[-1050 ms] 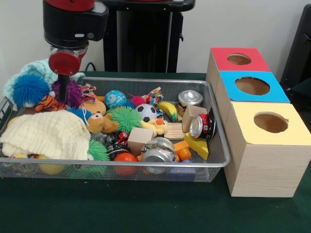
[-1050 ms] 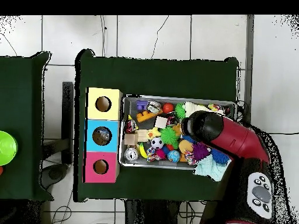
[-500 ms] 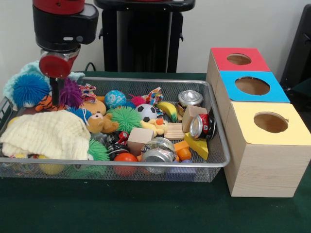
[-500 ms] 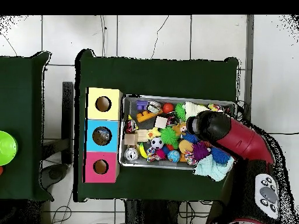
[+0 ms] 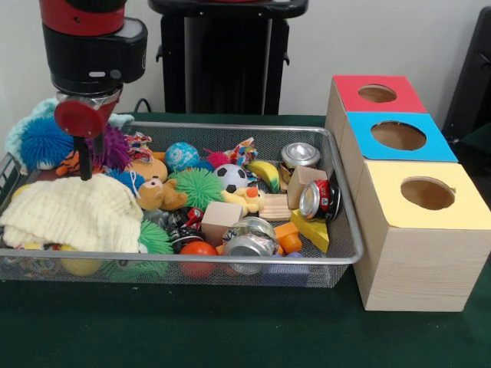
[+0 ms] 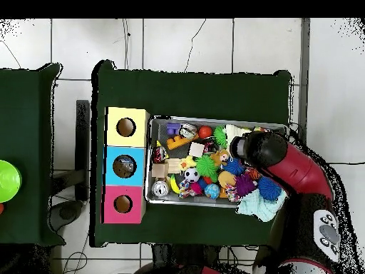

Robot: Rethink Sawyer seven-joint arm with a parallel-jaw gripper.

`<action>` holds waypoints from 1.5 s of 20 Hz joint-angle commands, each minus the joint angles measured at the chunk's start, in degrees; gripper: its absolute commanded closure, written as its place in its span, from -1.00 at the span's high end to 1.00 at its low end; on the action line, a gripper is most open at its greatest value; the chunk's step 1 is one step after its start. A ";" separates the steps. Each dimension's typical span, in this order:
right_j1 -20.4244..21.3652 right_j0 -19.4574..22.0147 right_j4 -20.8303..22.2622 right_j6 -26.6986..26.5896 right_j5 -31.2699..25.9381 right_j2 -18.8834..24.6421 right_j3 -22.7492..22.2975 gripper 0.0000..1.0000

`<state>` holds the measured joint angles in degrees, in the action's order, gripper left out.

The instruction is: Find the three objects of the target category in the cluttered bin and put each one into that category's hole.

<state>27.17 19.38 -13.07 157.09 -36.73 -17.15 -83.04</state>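
The wire bin [image 5: 230, 127] is full of mixed toys. Crushed cans lie at the back right [image 5: 299, 155], the right side [image 5: 322, 199] and the front [image 5: 249, 236]. Wooden blocks [image 5: 221, 217], a yellow wedge [image 5: 311, 228], a soccer ball [image 5: 230, 178] and a green spiky ball [image 5: 198, 186] fill the middle. My gripper [image 5: 86, 162] hangs at the bin's left end, just above a cream knitted cloth [image 5: 73, 215], between a blue spiky ball [image 5: 44, 142] and a purple one [image 5: 115, 147]. In the overhead view the arm [image 6: 265, 150] hides it.
Three wooden boxes with round holes stand in a row right of the bin: red top [image 5: 377, 93], blue top [image 5: 399, 136], yellow top [image 5: 426, 193]. Overhead they show as yellow [image 6: 126, 127], blue [image 6: 124, 166] and red [image 6: 122, 204]. A green object [image 6: 7, 182] lies on a separate table.
The arm has barely moved in the front view, still at the bin's left end by the cream cloth's edge. Nothing in the bin has moved.
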 commanded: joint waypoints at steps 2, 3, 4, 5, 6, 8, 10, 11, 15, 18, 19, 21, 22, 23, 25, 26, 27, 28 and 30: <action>-2.64 2.07 -7.62 14.26 -4.36 1.92 -1.31 1.00; -2.54 2.46 -8.35 13.85 -3.97 2.13 -1.86 1.00; -2.56 2.52 -8.85 13.67 -3.70 2.11 -2.10 1.00; -2.24 2.70 -9.70 13.57 -3.61 2.23 -2.77 1.00; -2.20 2.59 -10.10 13.63 -3.80 2.05 -2.85 1.00; -1.83 2.38 -11.02 13.72 -3.63 1.78 -3.68 1.00; -1.81 2.14 -11.96 13.73 -2.75 1.70 -4.45 1.00; -1.62 1.81 -12.51 14.09 -1.65 1.51 -5.39 1.00; 0.03 -2.48 -12.94 19.48 -8.96 -4.03 -4.81 1.00; 0.19 -3.43 -13.79 20.59 -12.42 -5.30 -4.34 1.00; -0.16 -3.17 -14.68 19.82 -10.55 -4.60 -5.32 1.00; -0.77 -3.18 -16.36 18.72 -6.48 -3.54 -7.18 1.00; -1.16 -3.24 -16.98 18.56 -5.56 -3.25 -7.43 1.00; -1.44 -3.33 -17.66 18.35 -4.00 -2.87 -8.13 1.00; -1.73 -3.59 -18.13 18.16 -3.57 -3.17 -8.36 1.00; -1.77 -3.67 -18.33 17.96 -3.58 -3.35 -8.39 1.00; -1.91 -3.71 -18.41 17.69 -3.61 -3.59 -8.36 1.00; -2.00 -3.71 -18.60 17.45 -3.68 -3.67 -8.37 1.00; -2.21 -3.31 -18.93 16.51 -3.38 -3.56 -8.45 1.00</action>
<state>27.27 15.80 -29.11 159.03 -39.83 -22.45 -85.78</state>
